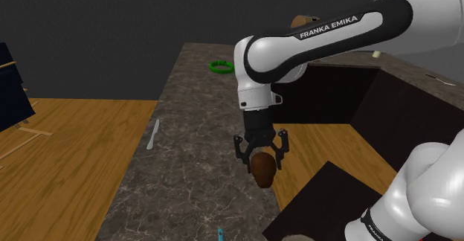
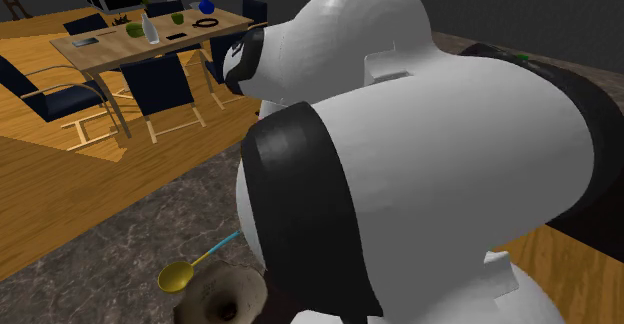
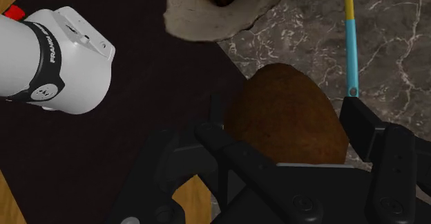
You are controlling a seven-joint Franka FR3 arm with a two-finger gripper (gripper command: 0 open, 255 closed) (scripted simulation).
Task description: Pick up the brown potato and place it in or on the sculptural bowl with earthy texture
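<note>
My gripper (image 1: 261, 152) hangs above the near edge of the dark marble counter (image 1: 189, 150), shut on the brown potato (image 1: 263, 169), which sticks out below the fingers. In the wrist view the two black fingers clasp the potato (image 3: 286, 115) from both sides at the gripper (image 3: 286, 141). Beyond it stands the sandy, rough sculptural bowl (image 3: 221, 5) with a dark hole in its middle, partly over the black stand top (image 3: 159, 98). The second exterior view has the bowl (image 2: 225, 294) low down, partly hidden by the arm (image 2: 420, 162).
A spoon with a yellow head and blue handle (image 3: 351, 43) lies on the marble beside the bowl. A green ring (image 1: 221, 67) and a white utensil (image 1: 153, 135) lie farther along the counter. A dining table with chairs (image 2: 150, 34) stands across the wooden floor.
</note>
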